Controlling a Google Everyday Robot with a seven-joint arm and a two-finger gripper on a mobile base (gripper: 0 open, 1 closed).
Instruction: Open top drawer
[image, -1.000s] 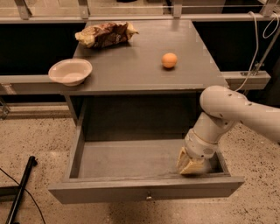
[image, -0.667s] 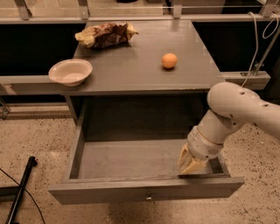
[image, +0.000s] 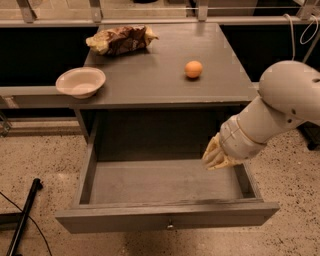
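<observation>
A: The gripper (image: 216, 156), where is it?

B: Over the right inner side of the top drawer (image: 165, 216). It is higher than a second earlier and no longer low against the drawer floor. Whether it is open or closed cannot be told, and nothing shows in its hold.

A: And the drawer itself?

B: It stands pulled far out beneath the table (image: 150, 87) (knob (image: 170, 226) facing front), its position unchanged. The opening looks complete, and the rise reads as a withdrawal.

A: so what's the room like?
B: speckled floor (image: 45, 155), grey worktop (image: 150, 75), metal rail (image: 150, 21) behind it. Black pole (image: 22, 220) bottom left. The claw (image: 214, 156) is below the worktop's front right corner.
</observation>
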